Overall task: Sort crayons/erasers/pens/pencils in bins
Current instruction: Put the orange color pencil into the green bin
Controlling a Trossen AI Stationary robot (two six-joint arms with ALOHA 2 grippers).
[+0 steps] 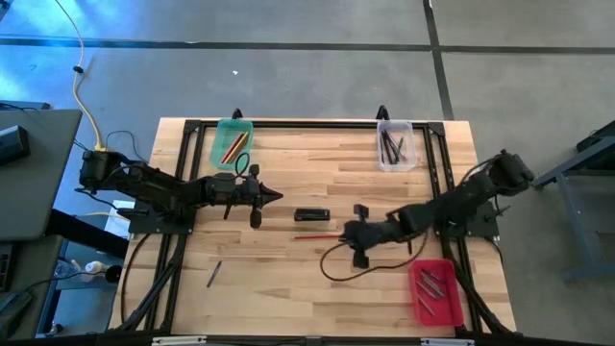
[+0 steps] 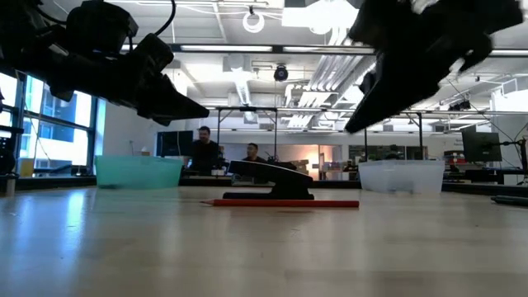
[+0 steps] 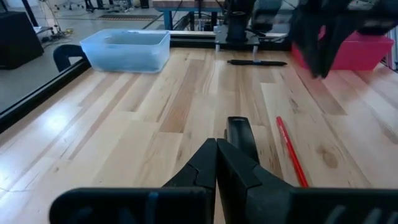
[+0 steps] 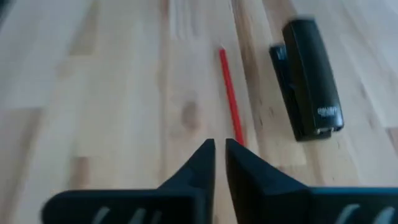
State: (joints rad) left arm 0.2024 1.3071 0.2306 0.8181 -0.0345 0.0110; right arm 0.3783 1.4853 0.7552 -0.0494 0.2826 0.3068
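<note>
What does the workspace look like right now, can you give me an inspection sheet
Surface: wooden table, dark frame.
Job's things: red pencil at centre; green bin, clear bin at far edge; red bin near right; dark pen lying near left.
Clutter: black stapler beside the pencil.
Grippers: left claw shut, empty; right claw over the pencil's end, nearly closed.
Cables: yellow cable on floor.
Surroundings: two people beyond the table.

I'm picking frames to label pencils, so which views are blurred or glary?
Right wrist view: soft all over, the red pencil and black stapler smeared. Low view: both arms are dark blurs against bright ceiling lights. Left wrist view: table sharp, the far arm blurred. High view: even light, blue glare on the floor.
</note>
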